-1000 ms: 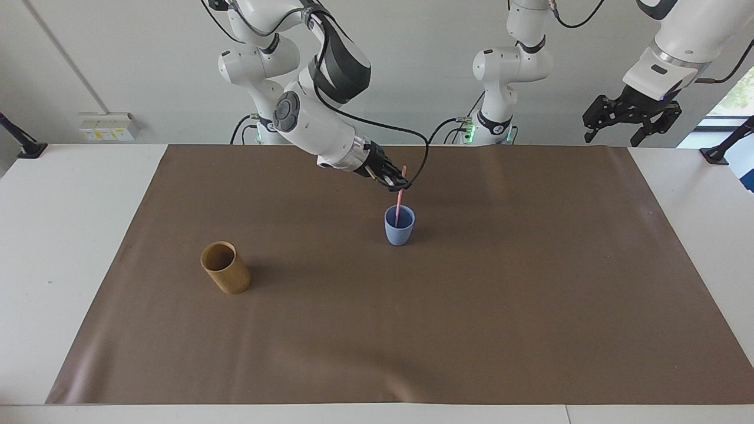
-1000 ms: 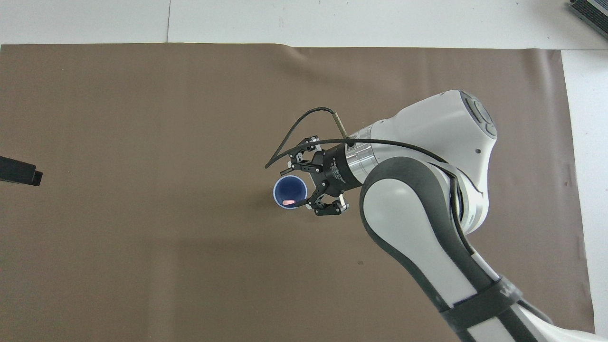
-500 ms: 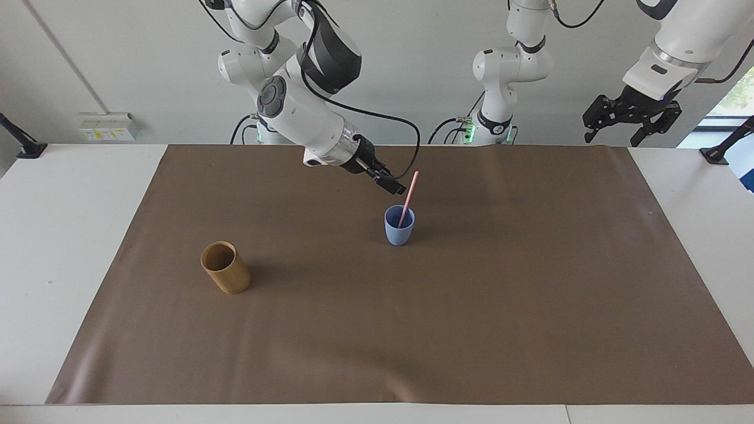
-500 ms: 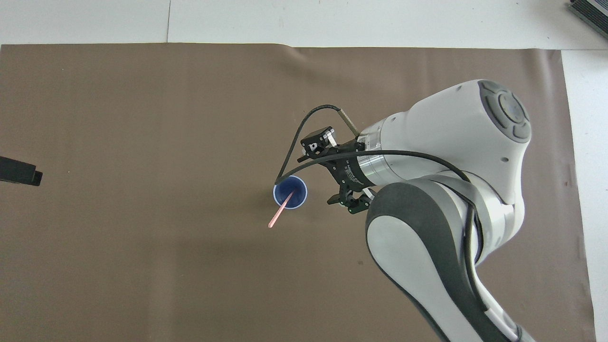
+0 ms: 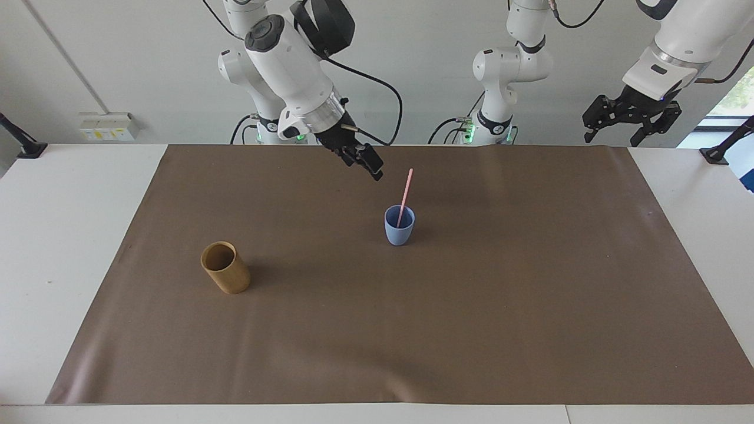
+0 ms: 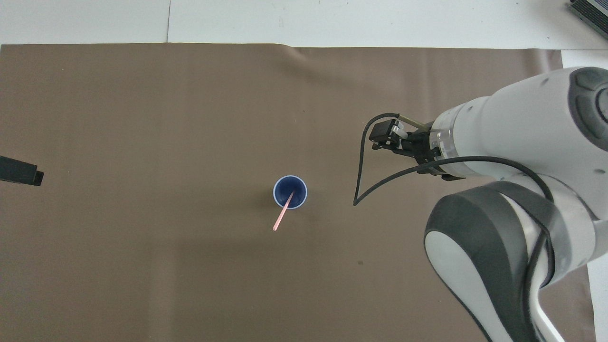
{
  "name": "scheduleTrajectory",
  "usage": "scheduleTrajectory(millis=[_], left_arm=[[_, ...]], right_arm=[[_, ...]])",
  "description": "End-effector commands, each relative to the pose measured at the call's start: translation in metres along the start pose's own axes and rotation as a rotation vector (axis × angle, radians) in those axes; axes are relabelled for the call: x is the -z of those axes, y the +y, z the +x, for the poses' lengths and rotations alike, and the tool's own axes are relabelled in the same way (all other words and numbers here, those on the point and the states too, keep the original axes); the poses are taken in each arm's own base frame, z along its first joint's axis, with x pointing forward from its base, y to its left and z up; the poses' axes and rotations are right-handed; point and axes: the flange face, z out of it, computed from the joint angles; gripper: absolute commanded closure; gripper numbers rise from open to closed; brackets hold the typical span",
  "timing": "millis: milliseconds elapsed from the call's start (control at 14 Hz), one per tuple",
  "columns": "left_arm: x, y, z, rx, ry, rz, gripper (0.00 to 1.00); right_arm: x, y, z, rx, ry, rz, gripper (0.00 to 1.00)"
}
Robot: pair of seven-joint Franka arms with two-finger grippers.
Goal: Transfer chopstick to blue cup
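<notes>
Right gripper (image 5: 370,166) withdrawn, fingers apart, empty; left's too; one chopstick (image 5: 404,197) in one blue cup (image 5: 399,232).

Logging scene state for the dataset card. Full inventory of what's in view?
chopstick: 1, pale pink, standing in the blue cup, leaning on its rim, free of both tools
blue cup: 1, light blue, upright near the middle of the mat
tan cup: 1, tan-brown cylinder, empty, on the mat toward the right arm's end, farther from the robots than the blue cup
mat: 1, brown, covers most of the table
table: 1, white
wall socket box: 1, white, on the wall at the right arm's end
right tool: 1, black, open, empty, raised over the mat beside the chopstick
left tool: 1, black, open, empty, arm waits raised at its own end
</notes>
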Motion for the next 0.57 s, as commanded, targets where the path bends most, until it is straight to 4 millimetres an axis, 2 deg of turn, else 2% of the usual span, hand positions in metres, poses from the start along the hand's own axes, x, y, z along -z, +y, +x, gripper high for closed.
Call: scheduleTrajectory(millis=[0,143,357,500], left_arm=[[0.001,0.004,-0.006,-0.009,-0.002,0.005,0.00],[0.001,0.005,-0.007,-0.012,-0.003,0.005,0.00],[0.001,0.002,-0.006,-0.003,-0.002,0.005,0.00],[0.002,0.004,-0.006,-0.011,0.003,0.006,0.00]], right_arm=[[0.020,0.008,0.010,0.083,0.091,-0.062,0.00],[0.054,0.022,0.021,0.126,0.092,-0.084,0.00],[0.085,0.048,0.030,0.115,0.053,-0.110,0.00],[0.112,0.078,0.037,0.061,0.056,-0.109,0.00]])
